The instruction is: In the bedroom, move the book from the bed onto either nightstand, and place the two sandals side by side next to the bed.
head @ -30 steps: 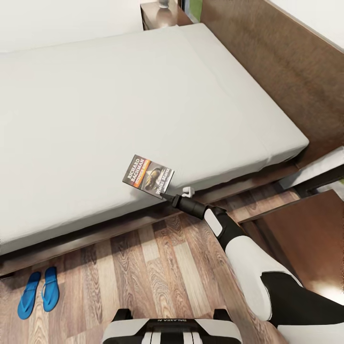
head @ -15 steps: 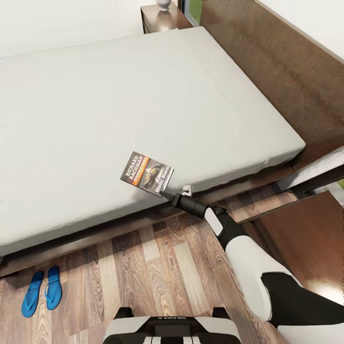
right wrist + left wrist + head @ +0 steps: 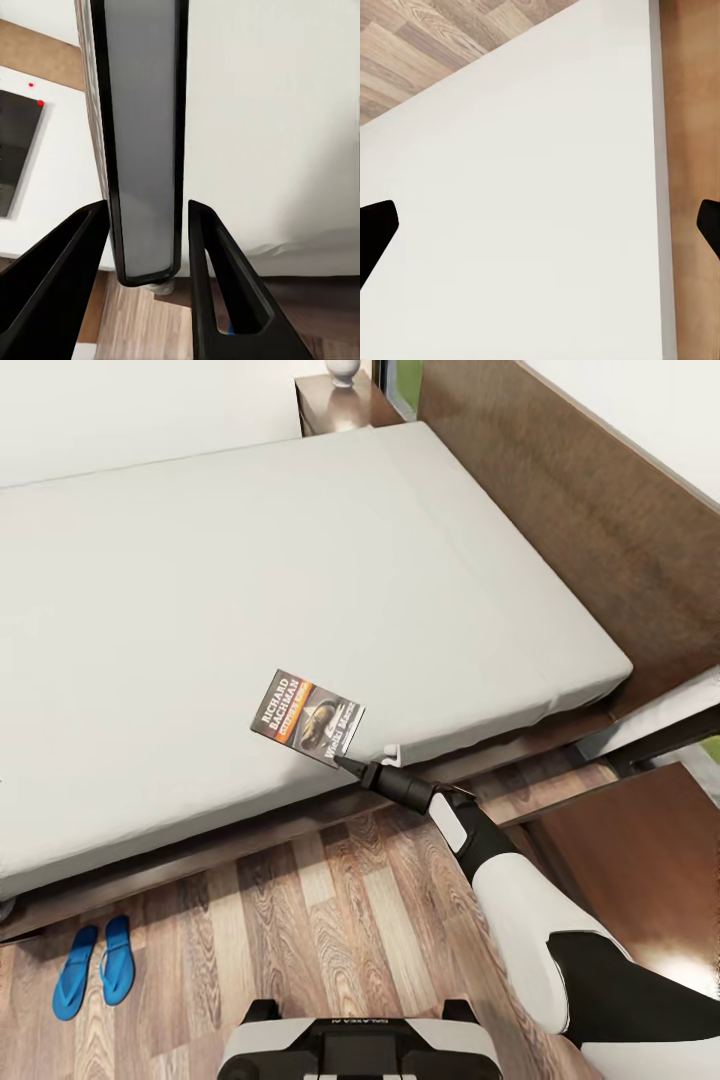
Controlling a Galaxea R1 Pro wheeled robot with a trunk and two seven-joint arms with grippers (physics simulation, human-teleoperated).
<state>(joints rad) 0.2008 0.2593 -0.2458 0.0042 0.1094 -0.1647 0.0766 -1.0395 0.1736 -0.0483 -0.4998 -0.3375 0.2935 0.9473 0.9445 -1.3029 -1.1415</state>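
From the head camera, the right gripper [image 3: 345, 762] is pinching the book [image 3: 307, 717] by its near corner and holding it over the near edge of the bed [image 3: 250, 580], above the light-grey mattress. The cover is facing up, showing "RICHARD BACHMAN" in white capitals, an orange band and a dark picture; the smaller title lettering is too blurred to read. The two blue sandals [image 3: 95, 971] are lying side by side on the wood-plank floor [image 3: 330, 920], just beside the bed frame. A nightstand [image 3: 340, 402] is standing at the far corner of the bed with a small pale vase [image 3: 343, 370] on top. Another dark-brown glossy cabinet top [image 3: 640, 860] is showing near the robot's right arm. Mirrored lettering is running along the robot's base, not legible.

In the left wrist view, the left gripper's dark fingertips [image 3: 375, 232] are sitting far apart at the frame edges, holding nothing, over a white surface with plank flooring beyond.

In the right wrist view, the black fingers [image 3: 217, 277] are closing on the book [image 3: 142, 142], seen edge-on as a grey slab with dark borders.
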